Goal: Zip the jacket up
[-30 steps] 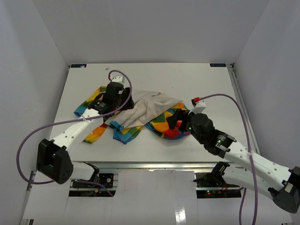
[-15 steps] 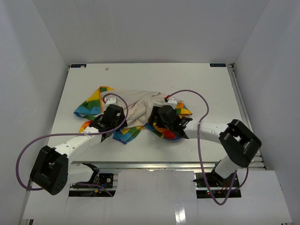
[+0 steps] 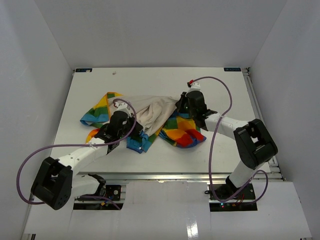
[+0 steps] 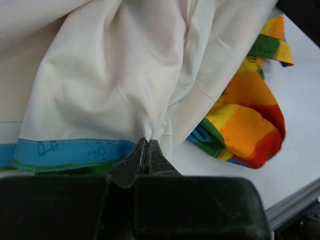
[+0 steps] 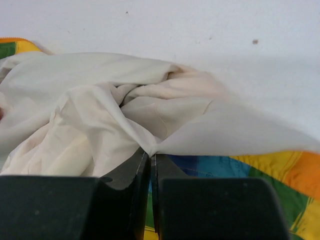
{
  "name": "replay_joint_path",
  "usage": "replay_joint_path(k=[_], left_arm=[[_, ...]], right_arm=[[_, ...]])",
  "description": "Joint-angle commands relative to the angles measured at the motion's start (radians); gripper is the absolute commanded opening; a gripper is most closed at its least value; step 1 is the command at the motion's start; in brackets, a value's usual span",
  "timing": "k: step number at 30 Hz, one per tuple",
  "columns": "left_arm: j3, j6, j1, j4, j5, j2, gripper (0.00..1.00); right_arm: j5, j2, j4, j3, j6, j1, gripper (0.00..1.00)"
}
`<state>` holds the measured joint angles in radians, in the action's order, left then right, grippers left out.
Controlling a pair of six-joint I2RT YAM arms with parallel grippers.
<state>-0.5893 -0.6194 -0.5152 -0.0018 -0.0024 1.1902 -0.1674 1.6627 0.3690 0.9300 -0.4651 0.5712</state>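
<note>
One jacket (image 3: 155, 112) is lying crumpled on the bench (image 3: 150, 80), and two claws are pinching its cream lining: the left claw (image 4: 148, 152) by the blue hem, the right claw (image 5: 150, 156) opposite.

- The jacket (image 3: 150, 117) lies bunched on the counter (image 3: 225, 95); its cream folds bury any zipper, and no view shows one.
- From above, the wrist housings cover the left fingers (image 4: 131, 164) and the right fingers (image 5: 130, 167).
- Both wrist views crop the jacket at their edges.
- A dark speck (image 5: 255, 42) on the counter is too small to identify.
</note>
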Motion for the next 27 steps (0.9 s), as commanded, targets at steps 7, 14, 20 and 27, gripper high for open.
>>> replay_joint_path(k=[7, 14, 20, 27], left_arm=[[0.025, -0.03, -0.006, 0.149, 0.172, 0.09, 0.0], [0.014, 0.029, -0.008, 0.103, 0.036, 0.155, 0.0], [0.032, 0.013, -0.009, 0.053, -0.169, 0.073, 0.0], [0.081, -0.014, -0.011, 0.045, -0.313, -0.088, 0.16]], right_arm=[[0.143, 0.054, -0.229, 0.393, 0.269, -0.083, 0.08], [0.287, 0.099, -0.348, 0.45, 0.274, -0.082, 0.33], [0.368, 0.016, -0.294, 0.254, 0.247, -0.063, 0.61], [0.352, -0.113, -0.225, 0.068, 0.167, 0.008, 0.59]])
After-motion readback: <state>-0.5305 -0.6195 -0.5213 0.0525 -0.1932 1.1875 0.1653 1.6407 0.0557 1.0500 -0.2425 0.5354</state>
